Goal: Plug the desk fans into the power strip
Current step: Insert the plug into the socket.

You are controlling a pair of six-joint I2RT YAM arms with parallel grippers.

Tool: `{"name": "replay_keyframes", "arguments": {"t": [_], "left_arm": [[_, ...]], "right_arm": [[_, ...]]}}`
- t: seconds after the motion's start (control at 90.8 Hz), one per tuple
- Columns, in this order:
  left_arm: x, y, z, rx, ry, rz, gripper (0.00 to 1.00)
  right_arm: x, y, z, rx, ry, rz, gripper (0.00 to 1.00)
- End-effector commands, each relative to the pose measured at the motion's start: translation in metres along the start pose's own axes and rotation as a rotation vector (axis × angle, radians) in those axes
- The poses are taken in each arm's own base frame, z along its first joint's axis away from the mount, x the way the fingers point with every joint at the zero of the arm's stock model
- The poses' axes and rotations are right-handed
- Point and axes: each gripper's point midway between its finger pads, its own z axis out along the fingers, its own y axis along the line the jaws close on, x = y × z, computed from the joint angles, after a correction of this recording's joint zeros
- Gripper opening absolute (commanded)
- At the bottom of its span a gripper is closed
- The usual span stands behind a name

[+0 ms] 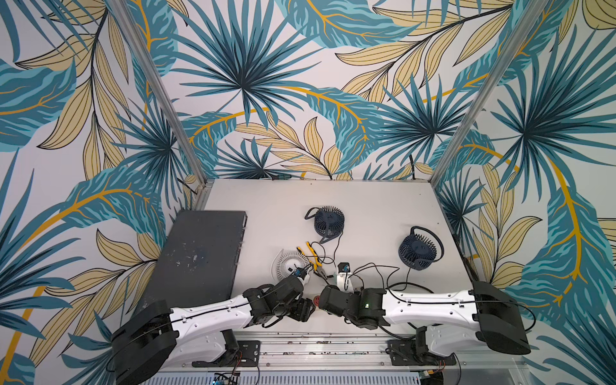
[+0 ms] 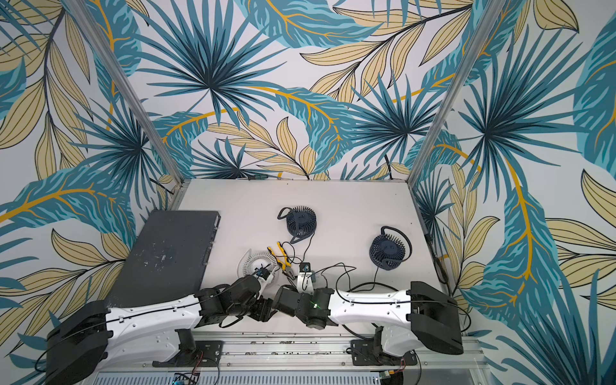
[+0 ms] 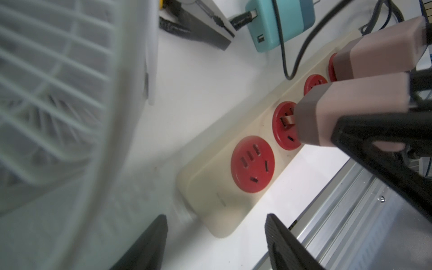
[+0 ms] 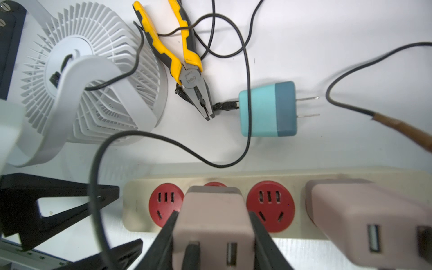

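Note:
The cream power strip (image 3: 210, 187) with red sockets lies along the table's front edge, under both wrists in the top views. My right gripper (image 4: 213, 214) is shut on a pink USB adapter (image 4: 214, 210), from which a black cord runs. In the left wrist view the adapter (image 3: 350, 112) has its metal prongs at the slots of the second socket (image 3: 284, 138), with its body still off the socket face. My left gripper (image 3: 216, 217) is open at the strip's free end, holding nothing. The white desk fan (image 4: 93, 77) stands just behind the strip. I cannot trace which fan the cord reaches.
A second pink adapter (image 4: 364, 217) sits in the strip's far socket. A teal adapter (image 4: 268, 109) and yellow pliers (image 4: 182, 63) lie loose behind the strip among black cords. Two dark fans (image 1: 328, 222) (image 1: 418, 250) stand farther back. A dark flat box (image 1: 196, 256) fills the left side.

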Motion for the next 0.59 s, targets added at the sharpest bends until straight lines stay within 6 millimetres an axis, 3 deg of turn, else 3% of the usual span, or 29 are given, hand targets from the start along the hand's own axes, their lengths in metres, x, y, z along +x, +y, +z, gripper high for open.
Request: {"name": "replay_keyframes", "arguments": {"t": [0.0, 0.242, 0.584], "left_arm": [[0.000, 0.000, 0.001, 0.009, -0.004, -0.007, 0.70], [0.001, 0.001, 0.002, 0.005, -0.001, -0.009, 0.70], [0.002, 0.002, 0.004, 0.004, 0.003, -0.014, 0.70]], "right_arm": [[0.077, -0.048, 0.025, 0.148, 0.287, -0.074, 0.00], [0.086, -0.040, 0.032, 0.160, 0.337, -0.145, 0.00], [0.102, -0.047, 0.037, 0.171, 0.397, -0.173, 0.00]]}}
